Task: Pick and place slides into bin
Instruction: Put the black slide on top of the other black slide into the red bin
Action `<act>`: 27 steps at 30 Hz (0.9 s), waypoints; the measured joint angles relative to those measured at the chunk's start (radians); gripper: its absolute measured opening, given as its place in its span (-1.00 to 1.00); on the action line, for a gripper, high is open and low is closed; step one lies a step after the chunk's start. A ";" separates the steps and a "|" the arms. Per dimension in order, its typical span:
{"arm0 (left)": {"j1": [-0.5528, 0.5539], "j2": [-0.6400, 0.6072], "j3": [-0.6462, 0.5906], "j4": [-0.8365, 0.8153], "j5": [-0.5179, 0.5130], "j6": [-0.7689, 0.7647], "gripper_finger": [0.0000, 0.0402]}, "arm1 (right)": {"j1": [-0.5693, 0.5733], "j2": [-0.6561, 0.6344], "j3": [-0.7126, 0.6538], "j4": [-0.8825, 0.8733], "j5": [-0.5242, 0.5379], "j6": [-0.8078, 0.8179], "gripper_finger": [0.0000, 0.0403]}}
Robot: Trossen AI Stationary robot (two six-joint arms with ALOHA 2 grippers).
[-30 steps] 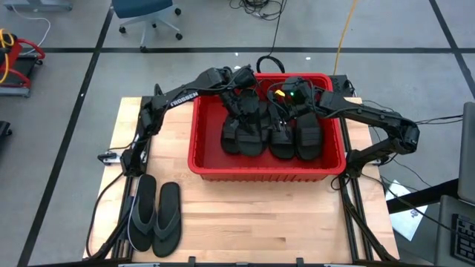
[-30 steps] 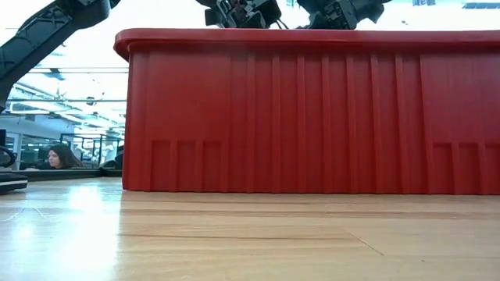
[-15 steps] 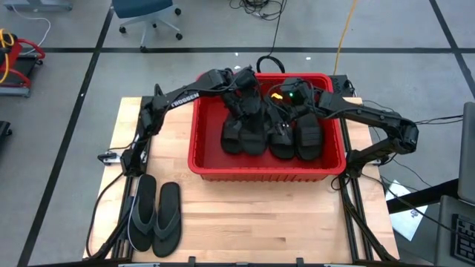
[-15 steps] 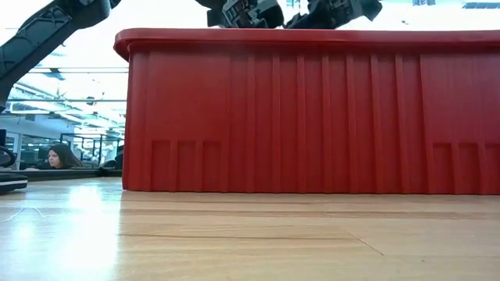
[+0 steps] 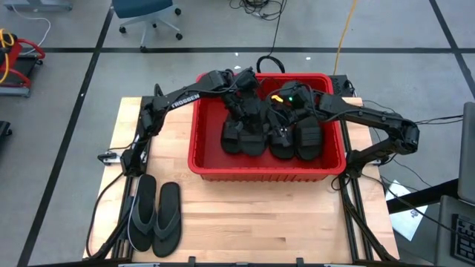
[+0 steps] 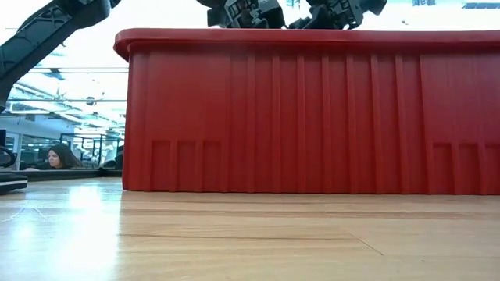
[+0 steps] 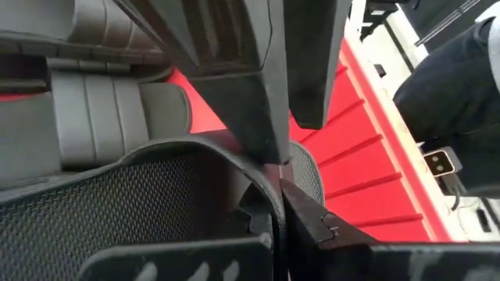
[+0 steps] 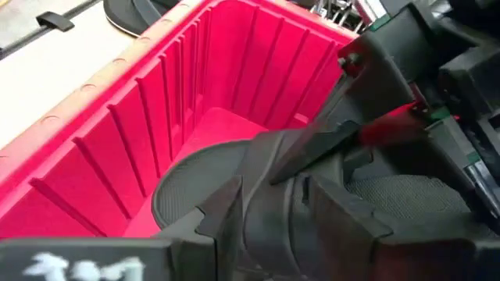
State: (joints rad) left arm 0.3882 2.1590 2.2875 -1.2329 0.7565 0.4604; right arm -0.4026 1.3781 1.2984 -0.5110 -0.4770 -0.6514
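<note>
The red bin (image 5: pixel 191 159) stands at the table's far middle; in the low view its near wall (image 6: pixel 312 109) hides what is inside. Several black band-strap slides (image 5: pixel 241 137) lie side by side in it. My left gripper (image 5: pixel 249 110) reaches into the bin from the left and is shut on a slide (image 7: pixel 117 211). My right gripper (image 5: pixel 286 113) reaches in from the right and is shut on the same slide (image 8: pixel 195 187). A thong-strap pair (image 5: pixel 156 215) lies flat on the table at the near left. My left gripper pinches the raised rim of the slide's footbed (image 7: pixel 262 160) between its two fingers, which point down into the bin. The slide lies among the other slides; whether it is lifted clear I cannot tell. My right gripper has the slide's wide band strap (image 8: pixel 273 176) between its two fingers (image 8: pixel 344 222), coming from above and slanting from the table's right. The sole (image 8: pixel 187 183) hangs low near the bin's floor; whether it rests there I cannot tell.
The two grippers stand close together over the bin's far half; the left one shows in the right wrist view (image 8: pixel 391 86). Bare wood (image 5: pixel 260 215) lies between the bin and the table's near edge. A person (image 6: pixel 55 156) sits in the room beyond.
My left gripper has held its place above the bin. My right gripper has tipped slightly over the bin's far half. The slides in the bin and the thong pair keep their places.
</note>
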 joint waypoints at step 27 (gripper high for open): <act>-0.001 0.002 -0.001 -0.061 0.027 0.051 -0.99 | -0.002 -0.026 0.002 -0.005 0.113 0.008 0.13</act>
State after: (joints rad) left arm 0.3870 2.1609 2.2868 -1.2940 0.7834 0.5109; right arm -0.4046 1.3521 1.3005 -0.5158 -0.3639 -0.6429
